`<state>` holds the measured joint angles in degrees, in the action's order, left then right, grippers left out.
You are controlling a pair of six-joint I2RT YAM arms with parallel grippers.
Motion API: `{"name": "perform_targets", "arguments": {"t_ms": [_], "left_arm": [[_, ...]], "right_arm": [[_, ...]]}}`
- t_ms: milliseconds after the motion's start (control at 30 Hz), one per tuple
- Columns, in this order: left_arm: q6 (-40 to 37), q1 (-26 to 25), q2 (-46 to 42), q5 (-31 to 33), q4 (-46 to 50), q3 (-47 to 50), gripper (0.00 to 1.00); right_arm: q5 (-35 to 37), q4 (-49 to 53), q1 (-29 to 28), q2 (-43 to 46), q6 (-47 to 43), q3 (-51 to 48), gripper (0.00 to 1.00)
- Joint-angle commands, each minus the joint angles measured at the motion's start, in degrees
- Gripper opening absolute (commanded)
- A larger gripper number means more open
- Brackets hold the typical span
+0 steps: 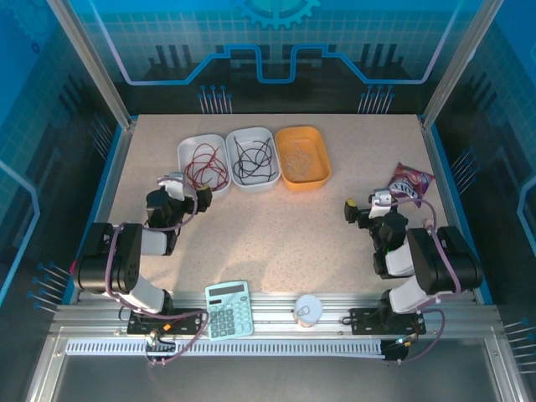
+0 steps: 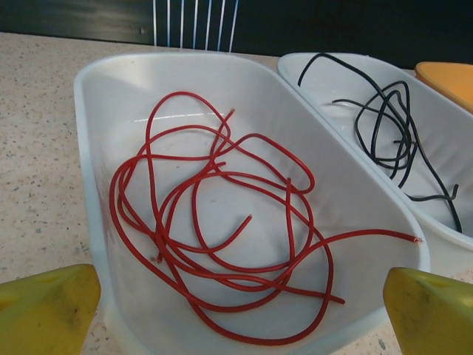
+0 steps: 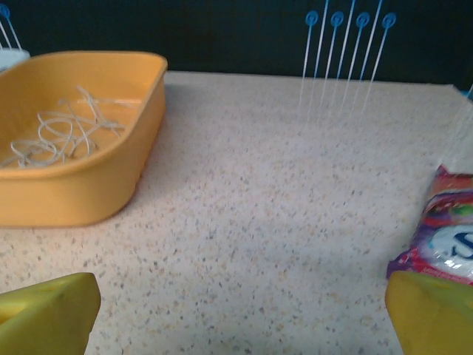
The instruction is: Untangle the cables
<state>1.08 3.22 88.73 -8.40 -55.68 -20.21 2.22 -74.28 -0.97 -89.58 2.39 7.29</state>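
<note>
Red cables (image 2: 222, 176) in far-edge white tray (image 2: 89, 148), black cables (image 2: 392, 133) in next tray (image 2: 336, 70), pale cables (image 3: 63, 133) in orange tray (image 3: 89, 185), left gripper (image 2: 238, 310) and right gripper (image 3: 240, 310) fingers spread, holding nothing

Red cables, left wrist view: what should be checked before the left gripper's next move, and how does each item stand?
1. Left gripper open, nothing held: ok.
2. It faces the red cables in the white tray: ok.
3. Red cables free of crossings: not ok, the loops overlap.
4. Black cables kept apart in the neighbouring tray: ok.
5. Right gripper open, nothing held: ok.
</note>
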Motion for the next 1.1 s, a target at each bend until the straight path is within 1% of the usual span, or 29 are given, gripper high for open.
{"name": "perform_targets", "arguments": {"t_ms": [0,67,133,200,233,400,533,600,667,700,1067], "left_arm": [[-0.5,0.3,0.2,0.6,1.1,-0.8,0.99],[-0.6,0.3,0.1,0.7,1.2,-0.8,0.99],[-0.6,0.3,0.1,0.7,1.2,-0.9,0.99],[-0.6,0.2,0.1,0.7,1.2,-0.8,0.99],[-0.6,0.3,0.1,0.7,1.3,-0.8,0.99],[-0.6,0.2,0.1,0.7,1.2,-0.9,0.99],[-0.6,0.2,0.0,0.8,1.2,-0.9,0.99],[-0.6,0.2,0.0,0.8,1.3,-0.9,0.99],[-0.6,0.1,0.0,0.8,1.4,-0.9,0.99],[-0.6,0.2,0.0,0.9,1.4,-0.9,0.99],[-0.7,0.1,0.0,0.9,1.4,-0.9,0.99]], "right_arm": [[-5.6,-4.2,2.3,-1.2,0.9,2.6,1.0],[-6.8,-1.9,3.7,-0.8,2.5,3.6,1.0],[-12.6,-1.1,6.0,-1.0,3.4,4.3,1.0],[-16.9,0.0,6.6,-1.1,2.6,5.4,1.0],[-20.3,1.9,6.7,-0.9,1.5,6.4,1.0],[-21.9,11.8,5.5,0.3,-0.9,10.7,1.0],[-19.3,16.2,4.2,0.7,-1.9,12.5,1.0],[-13.6,18.7,2.6,1.1,-1.7,13.5,0.99],[-4.0,21.1,0.6,1.3,-1.0,14.4,1.0],[-2.4,21.4,-0.2,1.3,-1.2,14.6,1.0],[-2.4,22.0,-0.3,1.4,-1.6,14.9,1.0]]}}
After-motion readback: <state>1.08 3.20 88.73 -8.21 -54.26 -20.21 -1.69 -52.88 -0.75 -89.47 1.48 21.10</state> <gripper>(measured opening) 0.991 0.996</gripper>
